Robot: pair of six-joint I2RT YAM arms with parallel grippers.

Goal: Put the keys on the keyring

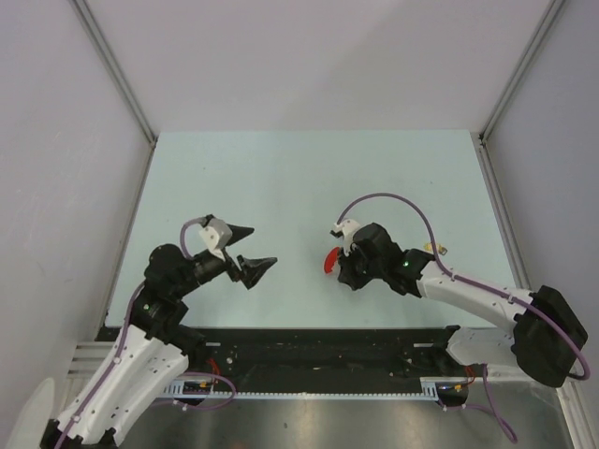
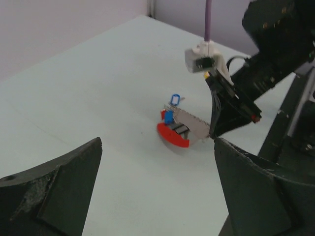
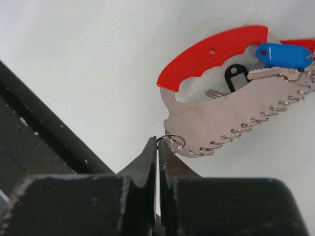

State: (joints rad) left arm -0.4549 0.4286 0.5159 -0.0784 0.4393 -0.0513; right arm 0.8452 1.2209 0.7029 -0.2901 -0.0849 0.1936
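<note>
**Right gripper** (image 3: pixel 158 143): clenched. The two black fingers meet with only a hairline gap. Their tips pinch the small wire ring (image 3: pixel 173 142) at the near corner of the keyring (image 3: pixel 221 115). The hold is at the very tips, and nothing sits deeper between the fingers.

**Keyring:** a flat grey metal plate with a red curved end piece (image 3: pixel 211 51) along its far edge and a row of small wire loops (image 3: pixel 246 129) down one side. In the left wrist view the red end is low, at the surface of the desk (image 1: pixel 281 178), and the grey plate slopes up toward the right gripper. Whether the red edge actually touches the desk cannot be confirmed. In the top view the keyring lies right of the desk's middle. Only its red end shows there, with the rest hidden under the right wrist.

**Keys:** a blue-headed key (image 3: pixel 284 55) sits at the far end of the plate, just beside the red piece. A black tag (image 3: pixel 235 76) shows in the opening between the red piece and the plate, with metal blades beside it. How these are attached cannot be told.

**Left gripper** (image 1: pixel 253 248): released, with its fingers spread wide and nothing between them. It hangs over the left half of the desk, pointed toward the keyring and well apart from it.

**Other items:** a small yellow object (image 1: pixel 436 248) lies on the desk just beyond the right forearm and is too small to identify. A purple cable (image 1: pixel 393 198) arcs over the right wrist.
</note>
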